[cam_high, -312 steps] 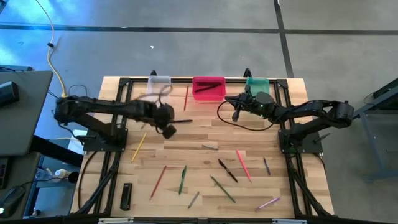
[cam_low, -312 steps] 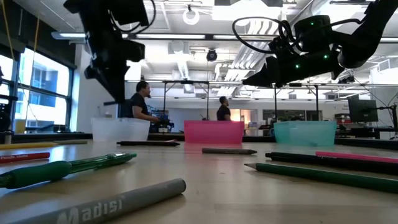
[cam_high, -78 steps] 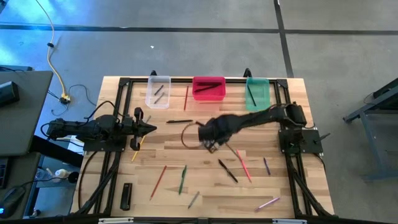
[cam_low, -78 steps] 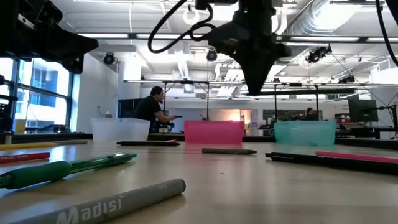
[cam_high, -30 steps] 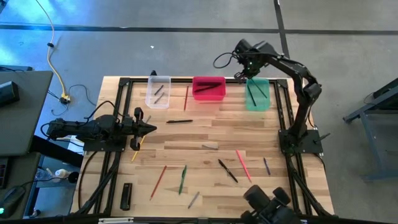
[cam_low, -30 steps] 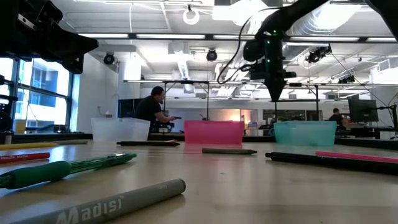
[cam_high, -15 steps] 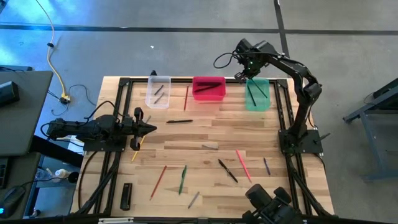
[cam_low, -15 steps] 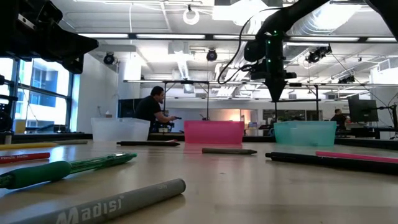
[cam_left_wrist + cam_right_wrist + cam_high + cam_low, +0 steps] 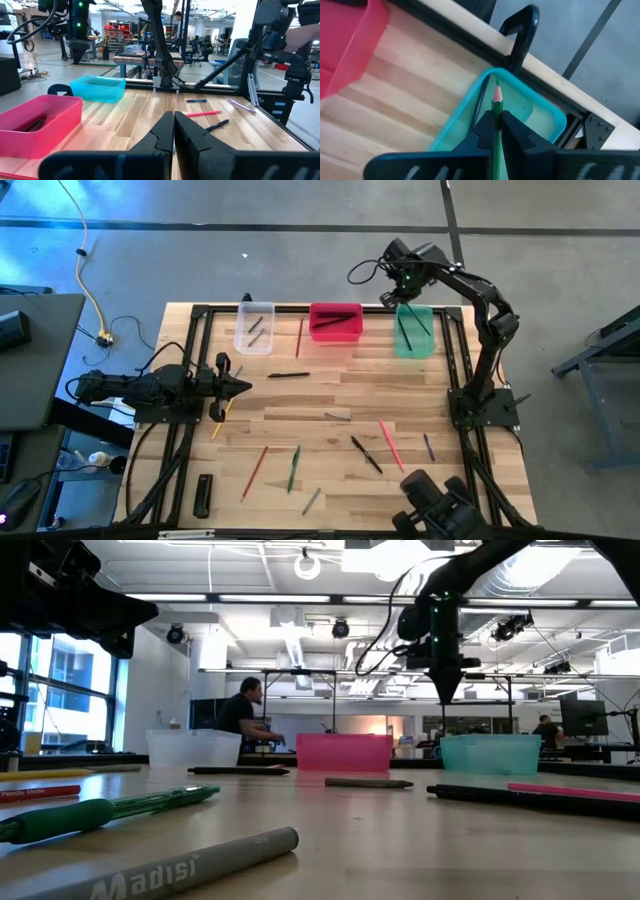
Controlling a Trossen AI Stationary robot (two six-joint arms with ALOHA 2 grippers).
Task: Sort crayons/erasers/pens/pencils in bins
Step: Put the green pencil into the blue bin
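My right gripper (image 9: 404, 298) hangs high over the far end of the green bin (image 9: 415, 332), shut on a green pencil (image 9: 496, 107). It also shows in the low view (image 9: 446, 688). The green bin holds a dark stick (image 9: 404, 332). The clear bin (image 9: 254, 327) and pink-red bin (image 9: 335, 323) stand to its left along the far edge. Several sticks lie on the wood, among them a black pen (image 9: 288, 375), a pink one (image 9: 391, 445) and a green one (image 9: 294, 467). My left gripper (image 9: 241, 387) rests shut and empty at the table's left. My right gripper pinches the green pencil's shaft (image 9: 496, 116) between its two fingers, which point down from above. The pencil lies along the fingers. Its pink sharpened tip (image 9: 496, 93) sticks out past the fingertips toward the green bin (image 9: 520, 107). The pencil is lifted clear.
A wide flat black bar (image 9: 203, 495) lies near the front left corner. A dark bulky object (image 9: 440, 515) stands over the table's near edge at the right. A red stick (image 9: 299, 337) lies between the clear and pink-red bins. People move in the room behind.
My right gripper has picked up the green pencil and brought it over the green bin. The dark object at the near edge has come into view.
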